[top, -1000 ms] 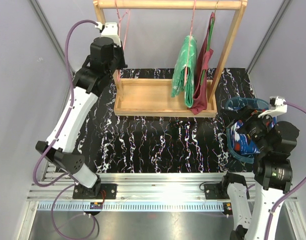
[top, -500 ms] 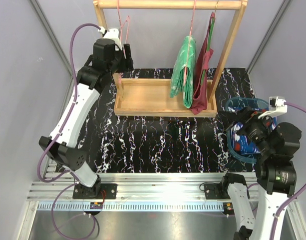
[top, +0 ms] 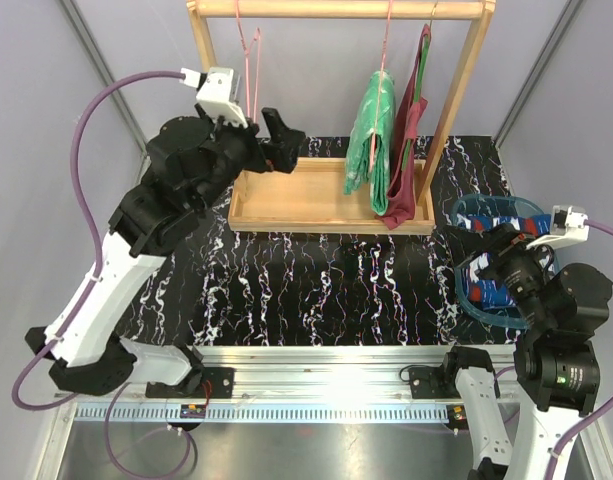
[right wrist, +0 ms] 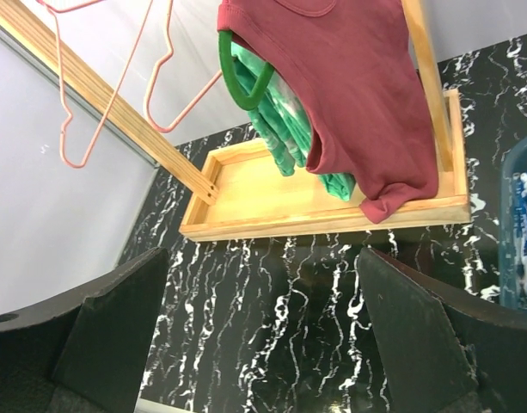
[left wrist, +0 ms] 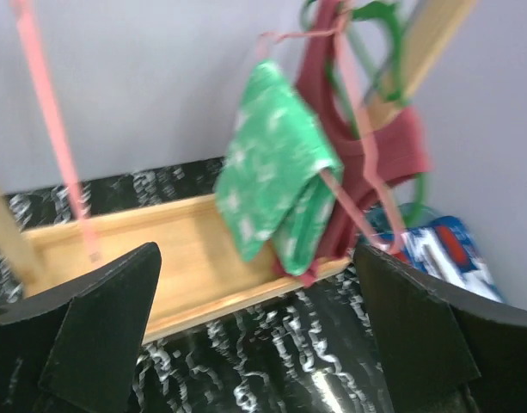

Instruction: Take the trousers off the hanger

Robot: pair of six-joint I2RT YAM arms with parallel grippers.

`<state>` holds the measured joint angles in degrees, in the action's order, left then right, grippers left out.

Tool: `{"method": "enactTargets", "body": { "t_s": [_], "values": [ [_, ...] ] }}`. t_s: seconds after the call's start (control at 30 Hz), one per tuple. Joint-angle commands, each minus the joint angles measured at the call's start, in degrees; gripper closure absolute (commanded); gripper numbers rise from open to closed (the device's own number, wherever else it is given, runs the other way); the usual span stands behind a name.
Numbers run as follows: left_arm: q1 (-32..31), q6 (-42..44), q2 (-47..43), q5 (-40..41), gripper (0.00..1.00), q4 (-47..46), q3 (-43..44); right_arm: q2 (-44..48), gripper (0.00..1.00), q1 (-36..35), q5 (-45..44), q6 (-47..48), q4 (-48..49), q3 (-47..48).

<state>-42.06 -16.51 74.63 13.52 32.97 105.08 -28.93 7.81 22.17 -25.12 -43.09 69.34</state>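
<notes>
Green trousers [top: 370,135] hang folded over a pink hanger [top: 386,45] on the wooden rack [top: 336,10] at upper centre of the overhead view, touching a maroon top [top: 411,125] to their right. A blue, white and red patterned cloth lies in a blue basket [top: 491,206] at the frame's right edge. The left gripper [top: 286,143], jaws spread wide and empty, hovers over the rack's left side near a bare pink hanger [left wrist: 53,120]. The right gripper [right wrist: 263,258], jaws also apart and empty, hangs above the basket.

green trousers [left wrist: 276,176] blurred, blue patterned cloth perhaps half hidden
</notes>
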Motion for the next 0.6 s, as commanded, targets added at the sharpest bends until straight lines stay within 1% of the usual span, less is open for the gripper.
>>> {"method": "enactTargets", "body": {
  "t_s": [0.0, 0.03, 0.07, 0.13, 0.17, 0.2, 0.27, 0.3, 0.37, 0.4, 0.5, 0.53, 0.57],
  "values": [
    [-4.3, 1.7, 7.3, 3.9, 0.01, 0.0, 8.4, 0.2, 0.01, -0.4, 1.4, -3.2, 0.3, 0.3],
    [-5.3, 2.1, 9.7, 4.4, 0.01, 1.5, 14.0, 0.3, 0.01, -0.4, 2.1, -3.8, 0.3, 0.1],
    [-6.3, 2.7, 14.1, 5.0, 0.01, 4.2, 17.2, 0.2, 0.01, -0.5, 2.2, -5.2, 0.1, -0.3],
    [-8.6, 3.9, 18.9, 7.4, 0.01, 5.8, 22.2, 0.4, 0.0, -0.5, 3.9, -5.7, 0.0, -1.2],
    [-9.7, 4.9, 21.0, 8.1, 0.01, 7.6, 27.7, 0.5, 0.01, -0.4, 4.4, -6.0, -0.1, -1.9],
    [-10.0, 5.3, 25.3, 8.5, 0.01, 8.3, 29.9, 0.8, 0.01, -0.5, 4.7, -5.9, -0.4, -2.4],
    [-10.0, 5.6, 28.3, 7.8, 0.03, 8.0, 33.4, 1.2, 0.01, -0.6, 5.1, -5.6, -0.9, -3.1],
    [-10.0, 5.8, 30.0, 7.7, 0.07, 7.2, 33.5, 1.7, 0.01, -0.9, 5.1, -5.5, -0.9, -3.3],
    [-10.0, 6.1, 31.4, 8.2, 0.08, 4.3, 32.8, 2.3, 0.01, -1.1, 5.1, -5.5, -0.9, -3.7],
    [-9.9, 6.1, 32.8, 8.5, 0.1, 3.5, 32.2, 2.6, 0.01, -1.2, 5.1, -5.2, -0.9, -3.8],
    [-9.7, 6.0, 35.7, 10.6, 0.21, 2.2, 33.2, 3.0, 0.01, -1.5, 4.2, -4.3, -1.6, -3.6],
    [-9.4, 5.9, 37.7, 11.0, 0.3, 2.3, 34.7, 3.1, 0.01, -2.0, 3.7, -4.2, -1.7, -3.6],
    [-8.8, 5.6, 38.8, 11.4, 0.33, 2.4, 35.3, 3.2, 0.01, -2.2, 3.6, -4.1, -1.9, -3.5]
  ]
}}
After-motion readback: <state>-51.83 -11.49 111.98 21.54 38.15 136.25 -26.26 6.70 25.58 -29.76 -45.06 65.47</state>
